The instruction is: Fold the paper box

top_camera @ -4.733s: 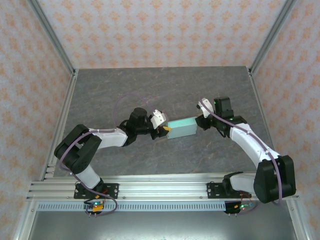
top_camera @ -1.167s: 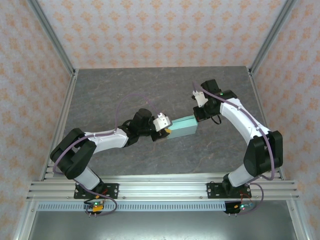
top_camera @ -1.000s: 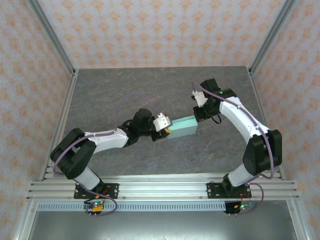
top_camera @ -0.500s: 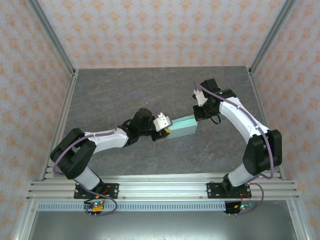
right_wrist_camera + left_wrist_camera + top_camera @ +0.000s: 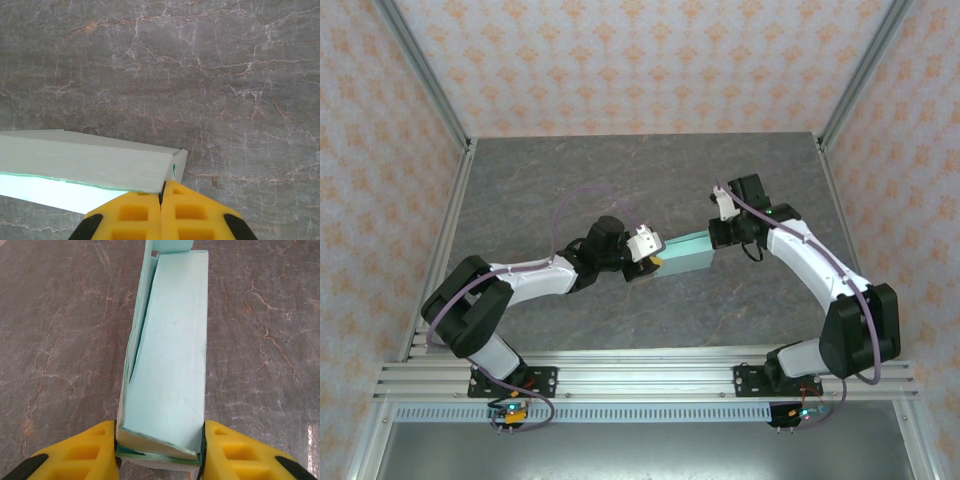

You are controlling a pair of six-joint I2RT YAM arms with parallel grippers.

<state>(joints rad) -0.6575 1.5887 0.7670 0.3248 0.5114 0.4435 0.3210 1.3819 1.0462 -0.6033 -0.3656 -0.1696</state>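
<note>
While the left gripper (image 5: 160, 452) pinches the near end of the pale mint-blue thin-card paper box (image 5: 170, 355) across its width, mid-table over the grey marbled tabletop (image 5: 620, 180), the right gripper (image 5: 161, 197), fingers shut on the thin card, pinches its far corner. You risk crushing that corner or skewing the box in the grip; one side panel gapes, so hard pushing may spring it.

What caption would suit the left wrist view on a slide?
Left gripper clamps the near end of the paper box, grey table behind.
</note>
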